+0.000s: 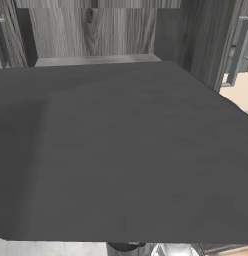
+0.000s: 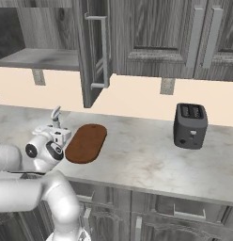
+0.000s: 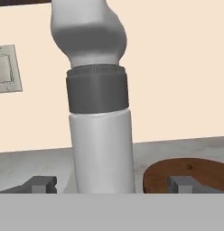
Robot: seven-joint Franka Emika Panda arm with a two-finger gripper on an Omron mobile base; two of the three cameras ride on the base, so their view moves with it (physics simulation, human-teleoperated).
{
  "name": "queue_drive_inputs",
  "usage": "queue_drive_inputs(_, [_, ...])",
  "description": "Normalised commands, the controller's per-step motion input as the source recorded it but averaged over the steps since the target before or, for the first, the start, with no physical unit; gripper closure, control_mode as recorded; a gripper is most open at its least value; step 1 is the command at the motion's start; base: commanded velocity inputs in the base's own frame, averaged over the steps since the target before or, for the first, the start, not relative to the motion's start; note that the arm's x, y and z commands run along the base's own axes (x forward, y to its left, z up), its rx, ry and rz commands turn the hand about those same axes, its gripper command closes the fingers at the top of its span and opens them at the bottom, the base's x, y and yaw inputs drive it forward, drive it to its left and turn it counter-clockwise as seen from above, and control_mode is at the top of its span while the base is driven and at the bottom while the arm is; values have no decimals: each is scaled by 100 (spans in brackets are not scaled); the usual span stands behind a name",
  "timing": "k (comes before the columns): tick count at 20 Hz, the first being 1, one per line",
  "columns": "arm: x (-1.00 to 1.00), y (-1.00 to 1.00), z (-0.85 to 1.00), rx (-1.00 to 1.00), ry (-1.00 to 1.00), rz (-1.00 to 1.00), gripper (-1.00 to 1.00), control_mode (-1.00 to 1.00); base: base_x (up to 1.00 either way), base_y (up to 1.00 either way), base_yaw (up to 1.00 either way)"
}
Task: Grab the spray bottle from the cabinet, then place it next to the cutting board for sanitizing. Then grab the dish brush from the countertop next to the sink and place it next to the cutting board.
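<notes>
Hand view: gripper level, spread wide, straddling upright spray bottle beside cutting board.

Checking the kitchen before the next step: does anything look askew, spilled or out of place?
Only one thing stands out: both doors of a wall cabinet hang open over the countertop. The spray bottle stands upright beside the cutting board, between the open fingers of the gripper. Nothing is spilled.

no text, label, brand, number or sign can be read anywhere, not on the spray bottle, not on the toaster, and not on the wall plate behind the countertop.
</notes>
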Motion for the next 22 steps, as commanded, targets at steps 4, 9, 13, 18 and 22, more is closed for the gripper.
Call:
queue_drive_inputs(4, [-58, 0, 0, 0, -9, 0, -100, -100, 0, 0, 0])
queue_drive_inputs(9, [-57, 0, 0, 0, -11, 0, -100, -100, 0, 0, 0])
queue_drive_inputs(13, [-54, 0, 9, 0, -12, 0, -100, -100, 0, 0, 0])
queue_drive_inputs(18, [-85, -4, 59, 0, -12, 0, -100, -100, 0, 0, 0])
queue_drive_inputs(22, [-54, -1, 100, -1, 9, -7, -100, -100, 0, 0, 0])
